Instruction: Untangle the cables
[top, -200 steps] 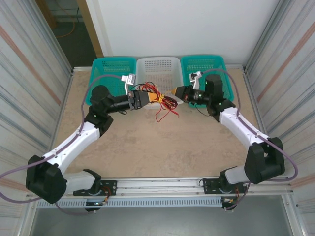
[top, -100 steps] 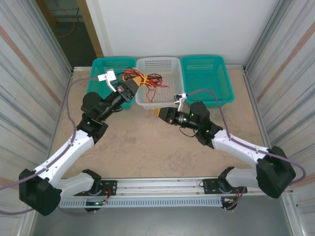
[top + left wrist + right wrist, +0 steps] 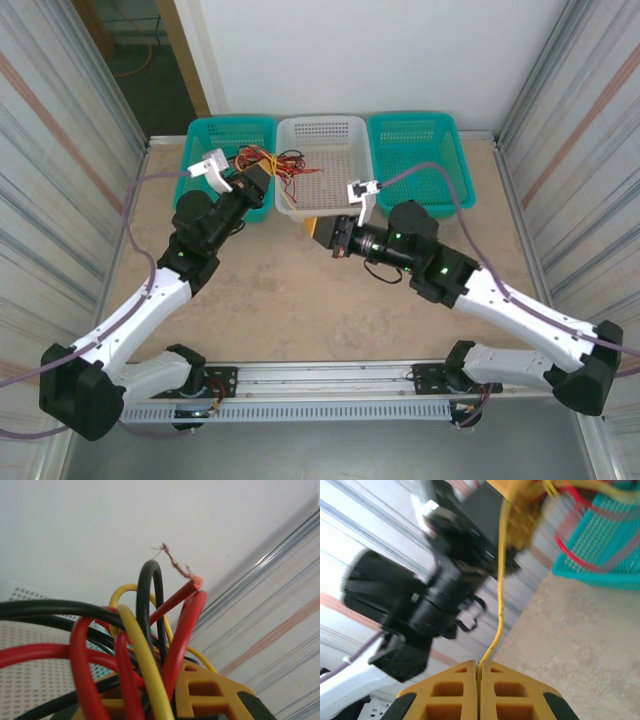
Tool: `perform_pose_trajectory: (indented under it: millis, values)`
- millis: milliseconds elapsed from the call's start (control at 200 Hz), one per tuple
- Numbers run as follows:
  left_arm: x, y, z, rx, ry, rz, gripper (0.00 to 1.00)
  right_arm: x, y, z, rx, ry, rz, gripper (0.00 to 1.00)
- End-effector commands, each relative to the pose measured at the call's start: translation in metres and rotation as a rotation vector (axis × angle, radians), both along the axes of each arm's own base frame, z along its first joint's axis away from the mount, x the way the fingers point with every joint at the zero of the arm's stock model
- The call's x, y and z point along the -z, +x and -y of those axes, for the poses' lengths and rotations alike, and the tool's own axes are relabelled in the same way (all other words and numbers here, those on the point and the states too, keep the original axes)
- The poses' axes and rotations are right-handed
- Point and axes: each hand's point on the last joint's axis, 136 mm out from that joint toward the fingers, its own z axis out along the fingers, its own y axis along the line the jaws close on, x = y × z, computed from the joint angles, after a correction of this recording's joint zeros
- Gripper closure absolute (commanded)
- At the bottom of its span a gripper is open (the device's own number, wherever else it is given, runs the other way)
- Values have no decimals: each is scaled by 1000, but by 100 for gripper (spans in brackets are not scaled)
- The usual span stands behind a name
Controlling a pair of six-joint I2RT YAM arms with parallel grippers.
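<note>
The cables (image 3: 278,163) form a tangled red, black and yellow bundle hanging over the edge between the left teal basket (image 3: 213,135) and the white basket (image 3: 330,128). My left gripper (image 3: 258,180) is shut on this bundle. In the left wrist view the loops (image 3: 145,630) rise out of that gripper (image 3: 150,705) between its yellow fingers (image 3: 215,695). My right gripper (image 3: 318,231) hangs over the table in front of the white basket. It is shut on a single yellow cable (image 3: 500,610) that runs taut from my right gripper (image 3: 479,666) up to the left gripper (image 3: 522,510).
A second teal basket (image 3: 430,135) stands at the back right. Metal side walls (image 3: 70,160) close in the table on both sides. The left arm's black wrist (image 3: 435,595) is close in front of the right gripper. Bare tabletop (image 3: 300,300) lies between the arms.
The left gripper has carried the bundle from the baskets' front edge back and left, at about the same height. The right gripper has swung left and toward the near edge, drawing out the yellow cable.
</note>
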Motion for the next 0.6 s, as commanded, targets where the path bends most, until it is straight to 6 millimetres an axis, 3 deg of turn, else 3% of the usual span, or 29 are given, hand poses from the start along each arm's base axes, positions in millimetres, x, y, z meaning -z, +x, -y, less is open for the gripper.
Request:
perform_pose_trajectory:
  millis: [0,241,351,506,596]
  values:
    - [13,-7,-4,8,60,-16,100,-46,8,36,123,-59,150,100]
    - [5,-66,52,521,37,56,100,-88,69,73,260,-120,179,100]
    - [-4,-96,67,724,10,56,100,-99,99,95,313,-128,168,100]
    - [-40,-138,79,926,-25,137,100,-89,145,108,308,-136,93,100]
    - [-65,-158,85,1001,-29,207,100,-65,175,109,298,-146,24,100]
